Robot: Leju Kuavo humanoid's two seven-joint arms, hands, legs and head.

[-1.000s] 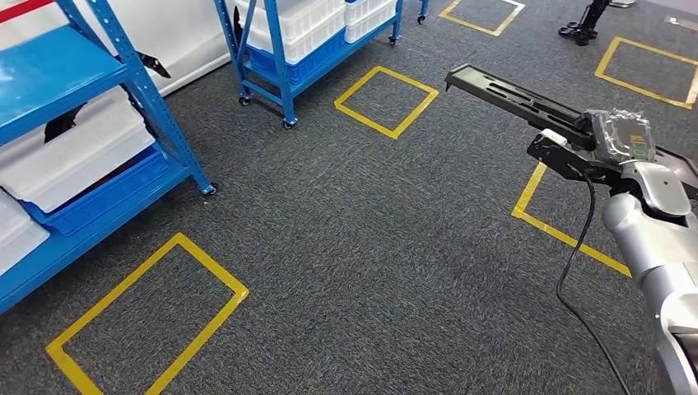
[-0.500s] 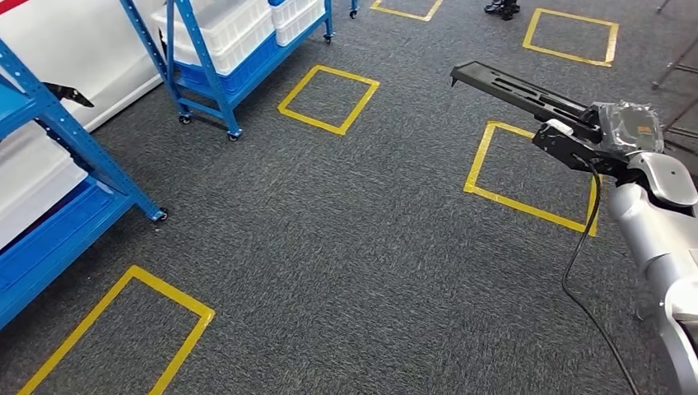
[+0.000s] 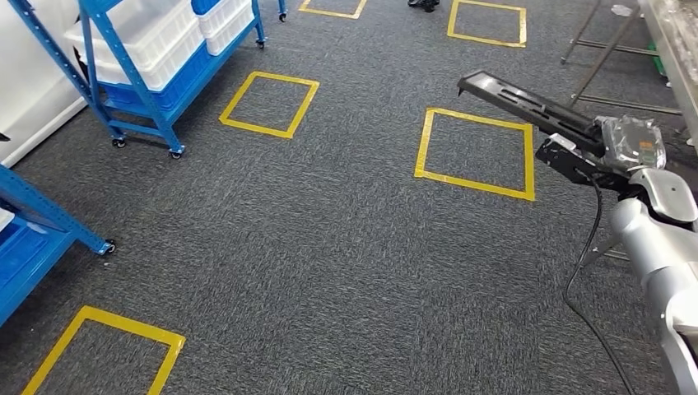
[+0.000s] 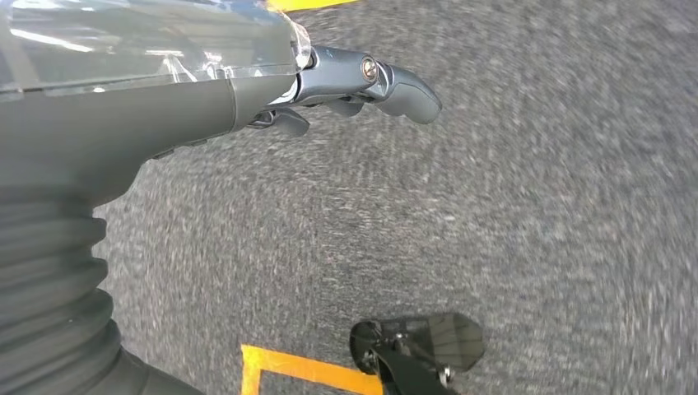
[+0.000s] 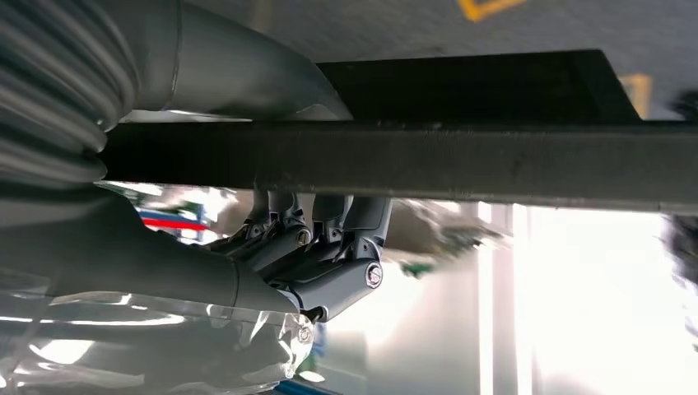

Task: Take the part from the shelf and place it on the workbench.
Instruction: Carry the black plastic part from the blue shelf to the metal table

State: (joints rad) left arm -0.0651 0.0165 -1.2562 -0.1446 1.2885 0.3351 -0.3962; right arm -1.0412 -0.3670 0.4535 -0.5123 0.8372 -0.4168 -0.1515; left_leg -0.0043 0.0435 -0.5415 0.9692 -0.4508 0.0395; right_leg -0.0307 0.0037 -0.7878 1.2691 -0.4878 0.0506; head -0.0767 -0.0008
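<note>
A long black slotted part (image 3: 527,103) sticks out forward and to the left from my right hand (image 3: 627,144), which grips it near its middle, high above the carpet. In the right wrist view the part (image 5: 428,160) crosses the picture as a dark bar with the fingers (image 5: 329,247) curled around it. My left hand (image 4: 346,86) hangs over the grey carpet with its fingers loosely stretched out and nothing in them. The workbench (image 3: 668,49) shows as a light edge at the far right.
A blue wheeled shelf (image 3: 136,78) with white bins (image 3: 140,33) stands at the far left, and a second blue shelf's corner (image 3: 41,218) sits at the near left. Yellow tape squares (image 3: 476,152) mark the carpet. Metal legs (image 3: 605,58) stand beside the workbench.
The camera has turned right: the shelves slid left and partly out, and the workbench edge came into view. My right hand still holds the part the same way.
</note>
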